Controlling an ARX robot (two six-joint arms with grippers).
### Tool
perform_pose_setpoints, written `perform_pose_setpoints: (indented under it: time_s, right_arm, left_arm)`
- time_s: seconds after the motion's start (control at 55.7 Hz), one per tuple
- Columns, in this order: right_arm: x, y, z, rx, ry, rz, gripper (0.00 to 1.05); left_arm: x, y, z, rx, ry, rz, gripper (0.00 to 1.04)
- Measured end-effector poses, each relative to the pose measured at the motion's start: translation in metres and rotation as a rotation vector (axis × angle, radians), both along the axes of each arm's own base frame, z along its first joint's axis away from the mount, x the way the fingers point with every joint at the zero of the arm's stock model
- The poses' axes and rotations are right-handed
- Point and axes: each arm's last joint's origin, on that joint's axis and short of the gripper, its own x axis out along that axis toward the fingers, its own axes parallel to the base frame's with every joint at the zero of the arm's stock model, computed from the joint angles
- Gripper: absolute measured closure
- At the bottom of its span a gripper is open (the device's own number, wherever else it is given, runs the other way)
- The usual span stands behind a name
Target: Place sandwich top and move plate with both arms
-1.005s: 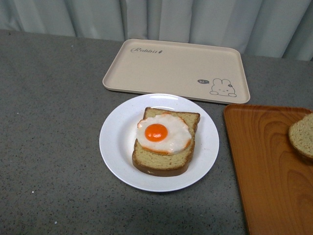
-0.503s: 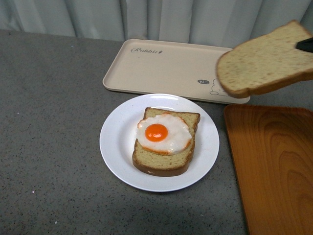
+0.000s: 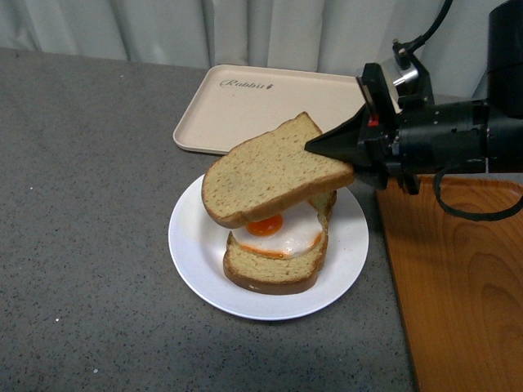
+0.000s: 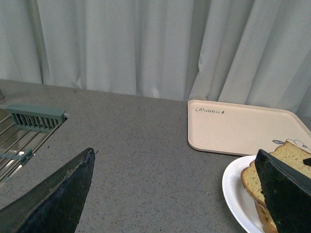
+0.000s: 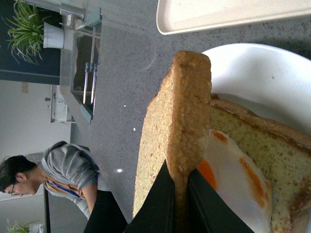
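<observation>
Right gripper (image 3: 327, 151): clamped on sandwich top (image 3: 274, 171), tilted above egg (image 3: 288, 235).
Left gripper (image 4: 174, 153): spread, empty.
Remaining: release, two-arm plate (image 3: 192, 241) move.

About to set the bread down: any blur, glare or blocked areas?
Front view: sharp, even light, sandwich top hides part of the egg. Left wrist view: left fingers block lower corners. Right wrist view: right fingers and sandwich top fill the centre.

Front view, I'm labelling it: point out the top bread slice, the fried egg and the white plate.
top bread slice (image 3: 274, 170): front view, middle of its speckled face.
fried egg (image 3: 292, 234): front view, exposed white part.
white plate (image 3: 192, 245): front view, bare left side.
</observation>
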Motion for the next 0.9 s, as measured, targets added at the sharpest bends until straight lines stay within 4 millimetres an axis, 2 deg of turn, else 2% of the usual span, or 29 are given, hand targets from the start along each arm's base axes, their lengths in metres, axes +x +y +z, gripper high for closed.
perform_pose_setpoints:
  time_s: [0.179,0.736,0.897]
  right_arm:
    - [-0.008,-0.005,-0.008,-0.017,0.028,-0.001,1.02]
    - [-0.016,-0.011,-0.021,-0.059,0.063,-0.020,1.01]
    - [-0.022,-0.018,-0.023,-0.087,0.094,-0.037,0.72]
  left_arm:
    - [0.000,0.000,0.000,0.000,0.000,0.000,0.06]
    - [0.000,0.000,0.000,0.000,0.000,0.000,0.06]
    - [0.000,0.000,0.000,0.000,0.000,0.000,0.06]
